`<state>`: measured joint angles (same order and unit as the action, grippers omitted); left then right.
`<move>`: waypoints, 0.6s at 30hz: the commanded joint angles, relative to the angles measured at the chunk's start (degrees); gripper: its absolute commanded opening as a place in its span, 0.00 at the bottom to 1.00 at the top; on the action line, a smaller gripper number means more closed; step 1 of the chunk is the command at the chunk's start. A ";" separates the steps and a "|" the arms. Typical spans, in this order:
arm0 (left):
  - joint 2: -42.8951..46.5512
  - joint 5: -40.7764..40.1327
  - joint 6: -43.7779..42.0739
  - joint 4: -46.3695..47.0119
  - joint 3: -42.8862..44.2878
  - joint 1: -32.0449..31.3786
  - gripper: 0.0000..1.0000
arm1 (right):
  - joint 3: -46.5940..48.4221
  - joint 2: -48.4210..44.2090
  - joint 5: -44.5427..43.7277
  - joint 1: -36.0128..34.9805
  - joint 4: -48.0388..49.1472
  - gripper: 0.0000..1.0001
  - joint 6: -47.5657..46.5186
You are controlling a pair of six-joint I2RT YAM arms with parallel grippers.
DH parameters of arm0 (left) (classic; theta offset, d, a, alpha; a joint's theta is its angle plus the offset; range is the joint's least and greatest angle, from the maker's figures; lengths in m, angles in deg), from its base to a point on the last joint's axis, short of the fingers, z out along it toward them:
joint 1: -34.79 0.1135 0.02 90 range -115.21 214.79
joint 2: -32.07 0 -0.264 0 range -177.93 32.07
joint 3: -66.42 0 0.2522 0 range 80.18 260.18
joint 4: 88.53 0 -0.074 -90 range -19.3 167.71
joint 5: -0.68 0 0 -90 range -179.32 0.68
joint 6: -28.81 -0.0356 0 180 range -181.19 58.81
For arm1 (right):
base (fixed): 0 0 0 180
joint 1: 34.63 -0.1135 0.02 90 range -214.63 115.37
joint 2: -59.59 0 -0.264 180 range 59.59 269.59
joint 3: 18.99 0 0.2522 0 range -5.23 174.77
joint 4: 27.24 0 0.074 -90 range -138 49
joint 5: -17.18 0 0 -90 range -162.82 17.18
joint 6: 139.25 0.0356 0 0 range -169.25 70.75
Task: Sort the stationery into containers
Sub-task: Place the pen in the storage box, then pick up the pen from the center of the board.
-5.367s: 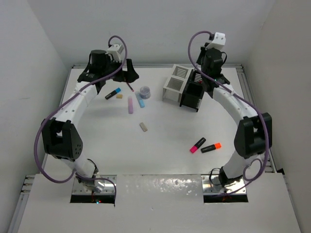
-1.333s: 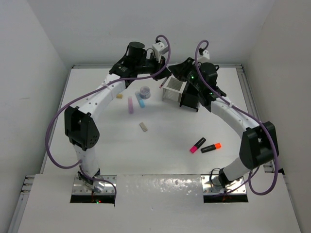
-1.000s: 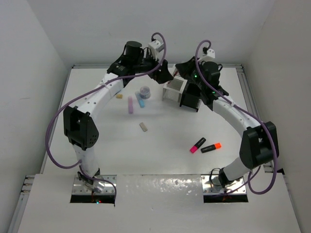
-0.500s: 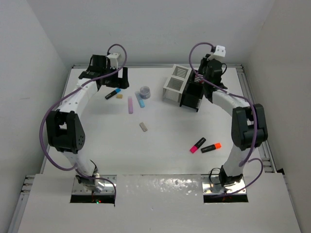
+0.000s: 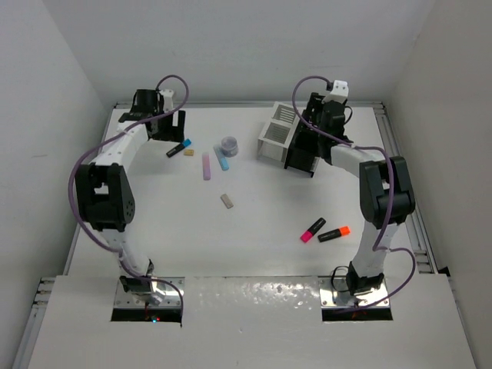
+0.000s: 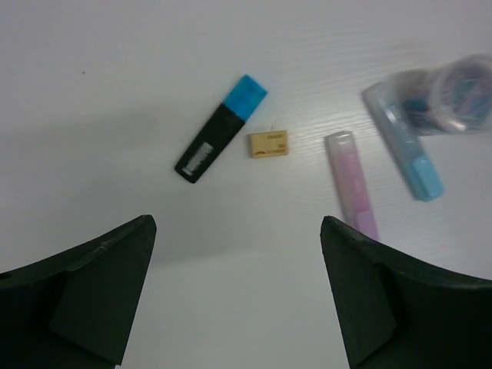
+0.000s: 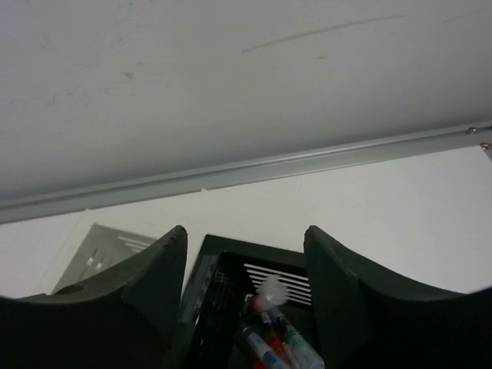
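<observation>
Swung back from the white bin (image 5: 275, 132), the left gripper (image 5: 167, 125) now hangs over the far-left part of the desk (image 5: 261, 261). The right gripper (image 5: 317, 105) has kept its place above the black bin (image 5: 301, 160).

Well to the near side of the right gripper, a pink-ended highlighter (image 5: 313, 229) and an orange-ended highlighter (image 5: 334, 234) lie just beside each other. A beige eraser (image 5: 227, 201) lies alone between the arms, nearer than either gripper.

The left gripper (image 6: 238, 231) is spread wide and holds nothing. Just ahead of its gap lies a blue-ended highlighter (image 6: 219, 129), with a small tan block (image 6: 268, 144) near the blue end but apart from it. Ahead of its right finger lies a pink stick (image 6: 351, 184). Past that is a blue stick (image 6: 403, 146), its far end meeting a blurred greyish round piece (image 6: 461, 96).

The right gripper (image 7: 244, 254) is also parted and empty. The black bin (image 7: 231, 265) lies between and below its fingers, with red pens (image 7: 269, 330) inside. The white bin (image 7: 104, 254) shows beside its left finger.
</observation>
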<state>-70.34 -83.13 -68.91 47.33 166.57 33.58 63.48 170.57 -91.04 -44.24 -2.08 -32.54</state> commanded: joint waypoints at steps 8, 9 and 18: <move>-20.79 -8.48 -13.44 -1.18 15.64 4.11 0.76 | 4.68 -11.57 11.17 -0.24 -15.61 0.70 2.71; -21.68 -8.13 -13.46 -1.27 16.26 4.03 0.76 | 4.68 -12.27 11.80 -0.24 -15.63 0.70 2.71; -27.84 -2.86 -17.84 -4.35 21.28 3.32 0.74 | 0.82 -20.36 14.00 -0.41 -19.14 0.70 5.79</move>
<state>-97.79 -88.15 -83.97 43.55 186.13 37.40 65.18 153.44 -78.58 -44.24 -20.34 -28.21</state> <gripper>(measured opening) 0.743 0.699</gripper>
